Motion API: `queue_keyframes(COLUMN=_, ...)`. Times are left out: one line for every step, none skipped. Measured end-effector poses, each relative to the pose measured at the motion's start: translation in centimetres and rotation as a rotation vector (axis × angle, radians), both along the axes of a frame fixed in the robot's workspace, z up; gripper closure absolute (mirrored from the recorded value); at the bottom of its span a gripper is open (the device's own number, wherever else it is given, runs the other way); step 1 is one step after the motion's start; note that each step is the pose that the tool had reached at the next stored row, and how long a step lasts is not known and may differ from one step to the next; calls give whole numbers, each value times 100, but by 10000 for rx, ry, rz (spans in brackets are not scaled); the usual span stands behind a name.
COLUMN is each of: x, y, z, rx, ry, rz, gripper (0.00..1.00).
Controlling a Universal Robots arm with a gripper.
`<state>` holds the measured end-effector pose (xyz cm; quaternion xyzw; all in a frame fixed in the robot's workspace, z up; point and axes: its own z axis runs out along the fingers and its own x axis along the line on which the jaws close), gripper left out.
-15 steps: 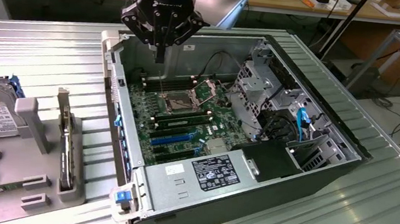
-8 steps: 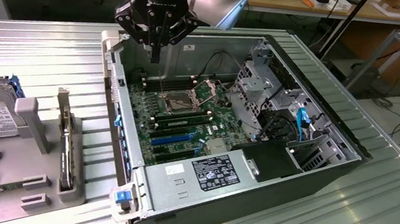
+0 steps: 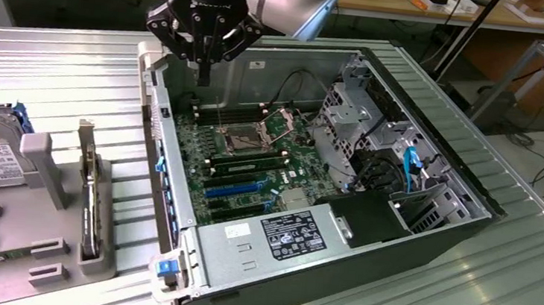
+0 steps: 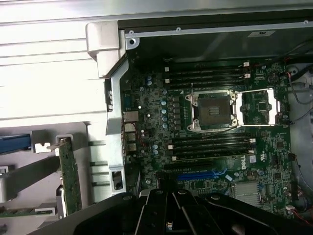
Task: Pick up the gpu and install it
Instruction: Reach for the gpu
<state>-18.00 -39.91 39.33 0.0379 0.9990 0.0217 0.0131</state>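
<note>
Metal tabletop (image 3: 478, 292), upright gpu (image 3: 93, 203), wooden bench (image 3: 524, 19)

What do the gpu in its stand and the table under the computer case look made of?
The gpu: green circuit board, apparently matte laminate. Its end bracket is silvery, likely bare metal. The table: ribbed sheet metal by its look, dull grey with a soft sheen.

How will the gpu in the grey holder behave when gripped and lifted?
The gpu is a thin board standing on edge in a grey holder, so a sideways push would probably tilt it. It looks stiff and likely light. Its bare green circuit face seems fragile.
</note>
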Motion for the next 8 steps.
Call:
queue_keyframes(x=-12, y=0, z=0, rx=-1, ry=0, rz=0, gripper=89)
queue_keyframes(x=-23, y=0, z=0, rx=-1, ry=0, rz=-1, gripper=89)
queue_keyframes(x=-31, y=0, z=0, rx=-1, ry=0, rz=-1, gripper=89)
queue_keyframes(x=-41, y=0, z=0, rx=0, ry=0, rz=0, gripper=89)
queue_keyframes(x=-49, y=0, z=0, rx=0, ry=0, rz=0, gripper=89)
queue_keyframes(x=-61, y=0, z=0, rx=-1, ry=0, rz=-1, gripper=89)
queue_keyframes(x=-68, y=0, z=0, rx=0, ry=0, rz=0, gripper=89)
queue_keyframes(x=-77, y=0, z=0, rx=0, ry=0, rz=0, gripper=89)
